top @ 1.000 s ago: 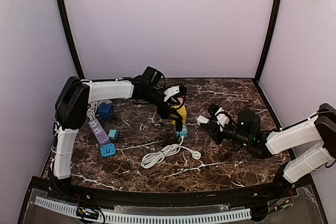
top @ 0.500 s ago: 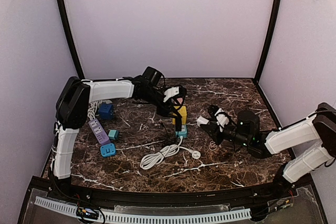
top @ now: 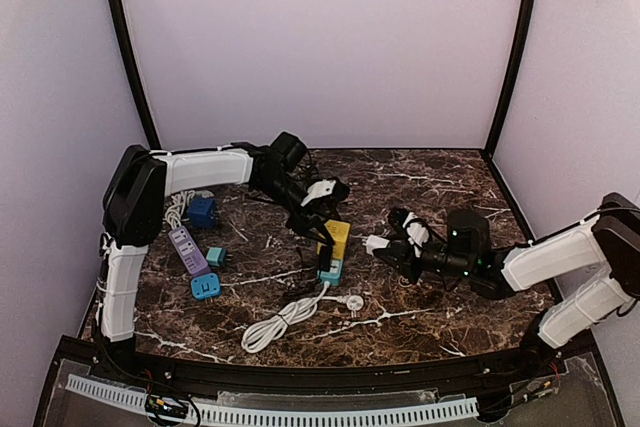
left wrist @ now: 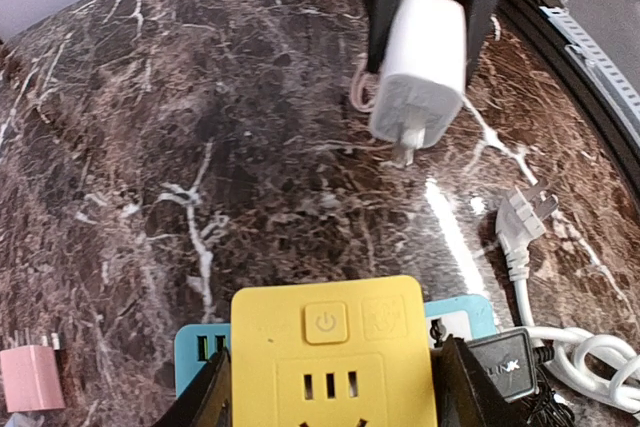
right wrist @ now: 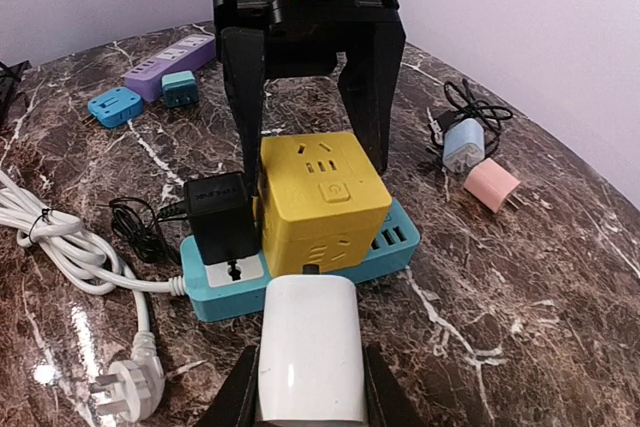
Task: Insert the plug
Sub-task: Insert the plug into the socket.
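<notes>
A white plug [right wrist: 308,347] is clamped in my right gripper [right wrist: 305,387], prongs aimed at a yellow socket cube [right wrist: 320,202] a short gap ahead. The cube sits on a teal power strip [right wrist: 390,242], beside a black adapter [right wrist: 222,217]. My left gripper [left wrist: 335,387] is shut on the cube, with one black finger [right wrist: 243,77] against each side. In the left wrist view the white plug [left wrist: 420,72] hangs just above the table, facing the cube [left wrist: 330,347]. From above, the plug [top: 378,243] is right of the cube [top: 335,235].
The strip's white cable [top: 280,317] and its loose plug [top: 350,300] lie in front. A purple power strip [top: 187,250] and blue adapters [top: 205,285] sit at the left. A pink charger [right wrist: 492,187] and a light-blue charger [right wrist: 462,144] lie beyond the cube.
My left gripper closed on the yellow cube and dragged it, the teal strip and the cable toward the near left. My right gripper followed leftward with the plug.
</notes>
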`<state>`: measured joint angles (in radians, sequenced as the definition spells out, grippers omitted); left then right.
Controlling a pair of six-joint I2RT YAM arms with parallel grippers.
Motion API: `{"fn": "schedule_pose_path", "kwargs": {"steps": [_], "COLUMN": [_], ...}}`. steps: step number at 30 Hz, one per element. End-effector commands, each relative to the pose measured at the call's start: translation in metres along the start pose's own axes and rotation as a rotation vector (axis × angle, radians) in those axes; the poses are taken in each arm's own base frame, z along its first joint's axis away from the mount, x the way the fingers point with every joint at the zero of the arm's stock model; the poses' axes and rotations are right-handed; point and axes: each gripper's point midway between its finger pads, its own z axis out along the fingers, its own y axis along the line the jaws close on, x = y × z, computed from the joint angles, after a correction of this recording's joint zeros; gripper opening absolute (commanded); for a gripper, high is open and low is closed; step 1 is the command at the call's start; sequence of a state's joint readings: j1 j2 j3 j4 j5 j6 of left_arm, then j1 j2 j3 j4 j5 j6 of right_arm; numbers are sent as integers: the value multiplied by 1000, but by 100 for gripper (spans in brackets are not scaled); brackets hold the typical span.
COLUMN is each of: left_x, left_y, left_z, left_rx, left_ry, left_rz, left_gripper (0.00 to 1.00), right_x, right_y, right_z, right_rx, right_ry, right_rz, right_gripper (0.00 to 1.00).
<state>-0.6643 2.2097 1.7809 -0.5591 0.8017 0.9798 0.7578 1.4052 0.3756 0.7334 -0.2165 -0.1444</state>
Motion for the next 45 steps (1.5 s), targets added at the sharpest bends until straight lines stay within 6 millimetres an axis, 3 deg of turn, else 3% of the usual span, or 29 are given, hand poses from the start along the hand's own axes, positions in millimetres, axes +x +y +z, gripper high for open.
{"fn": "schedule_pose_path", "kwargs": {"steps": [1,14,31,37,45], "left_x": [11,19,36,48,51], "left_y": [-68,-66,-69,-79,-74], "left_z": [-4,5,19,22,25], "left_rx": [205,135,115,137,105], "left_ry": [51,29,3,15,38], "left_rz": [-129,13,60,93,79], "left_gripper": [13,1,1,1,1], "right_x": [-11,11,30,30,32], "right_y": [14,30,36,40,43], "right_z": [13,34,33,33,42], "right_rx": [-117,-219,-206,-200,-209], "right_ry": [-41,-62,-81,-85,-99], "right_rz": [-14,0,54,52,54], "right_gripper": [0,0,0,0,0]}}
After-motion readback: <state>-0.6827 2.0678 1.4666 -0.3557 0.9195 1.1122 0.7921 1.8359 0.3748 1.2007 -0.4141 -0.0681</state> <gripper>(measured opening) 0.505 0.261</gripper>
